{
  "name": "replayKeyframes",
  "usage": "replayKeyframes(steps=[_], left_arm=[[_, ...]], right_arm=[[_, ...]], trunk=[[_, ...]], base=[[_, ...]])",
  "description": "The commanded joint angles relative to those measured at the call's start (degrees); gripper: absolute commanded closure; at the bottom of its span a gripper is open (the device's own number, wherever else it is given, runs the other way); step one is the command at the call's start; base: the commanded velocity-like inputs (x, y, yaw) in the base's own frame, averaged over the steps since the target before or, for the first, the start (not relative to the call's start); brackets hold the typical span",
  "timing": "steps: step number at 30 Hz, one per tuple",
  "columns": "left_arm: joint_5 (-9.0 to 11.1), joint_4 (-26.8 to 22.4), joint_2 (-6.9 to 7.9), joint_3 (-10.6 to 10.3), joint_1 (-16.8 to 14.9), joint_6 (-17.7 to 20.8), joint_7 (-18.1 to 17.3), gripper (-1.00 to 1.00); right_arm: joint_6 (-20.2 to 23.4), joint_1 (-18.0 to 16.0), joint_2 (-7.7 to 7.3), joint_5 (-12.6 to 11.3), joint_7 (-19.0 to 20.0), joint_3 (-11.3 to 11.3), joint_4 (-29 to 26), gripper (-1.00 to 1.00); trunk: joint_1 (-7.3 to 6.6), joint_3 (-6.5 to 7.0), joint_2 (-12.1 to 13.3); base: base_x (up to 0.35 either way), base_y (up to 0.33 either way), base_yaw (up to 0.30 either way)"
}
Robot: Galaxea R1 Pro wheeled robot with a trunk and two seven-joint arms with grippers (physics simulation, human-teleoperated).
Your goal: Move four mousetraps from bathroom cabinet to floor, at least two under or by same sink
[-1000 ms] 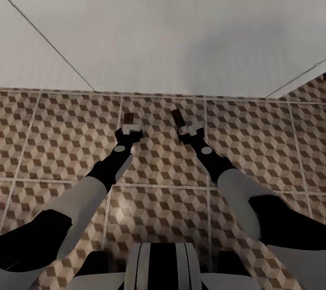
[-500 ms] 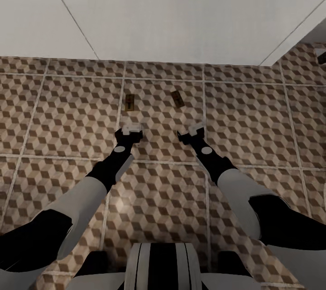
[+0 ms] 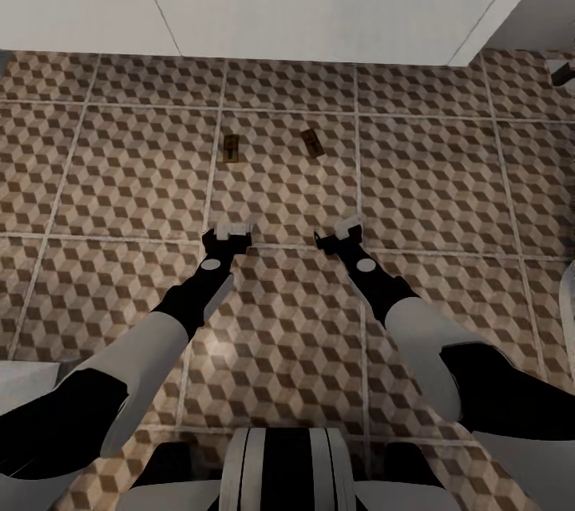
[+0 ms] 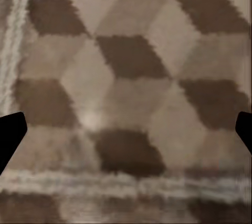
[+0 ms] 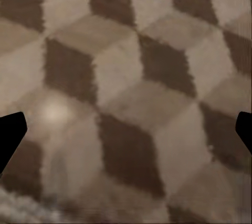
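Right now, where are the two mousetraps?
In the head view, both mousetraps lie side by side on the floor, ahead of the grippers.

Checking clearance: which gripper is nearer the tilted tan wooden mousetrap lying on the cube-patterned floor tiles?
Right. The right gripper sits just below the tilted tan wooden mousetrap; the left gripper is farther, beneath the other mousetrap.

My head camera high, tilted steeply down over both my arms at the bathroom floor (image 3: 120, 176), both wrist cameras very close above the same tiles, facing straight down between my fingers (image 4: 10, 132)
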Motion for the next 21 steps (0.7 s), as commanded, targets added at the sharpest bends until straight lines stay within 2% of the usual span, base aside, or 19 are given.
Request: replayKeyframes(steps=[1,7,15,21], left_arm=[[0.6,0.1,0.06,-0.5,0.0,-0.1,0.5,-1.00],[0.7,0.3,0.06,-0.5,0.0,-0.1,0.5,-1.00],[0.8,0.0,0.06,-0.5,0.0,0.0,0.5,-1.00],[0.8,-0.1,0.00,-0.5,0.0,0.0,0.6,-1.00]], right_arm=[[-0.1,0.0,-0.05,0.2,-0.1,0.2,0.0,-1.00],[-0.1,0.0,-0.10,0.2,-0.1,0.2,0.0,-1.00],[0.0,0.0,-0.41,0.2,-0.2,0.2,-0.1,-1.00],[0.0,0.0,-1.51,0.2,-0.1,0.2,-0.1,-1.00]], trunk=[[-0.04,-0.02,0.0],[-0.04,-0.02,0.0],[-0.04,-0.02,0.0],[-0.04,-0.02,0.0]], base=[[-0.323,0.000,0.000],[-0.198,0.000,0.000],[-0.029,0.000,0.000],[-0.003,0.000,0.000]])
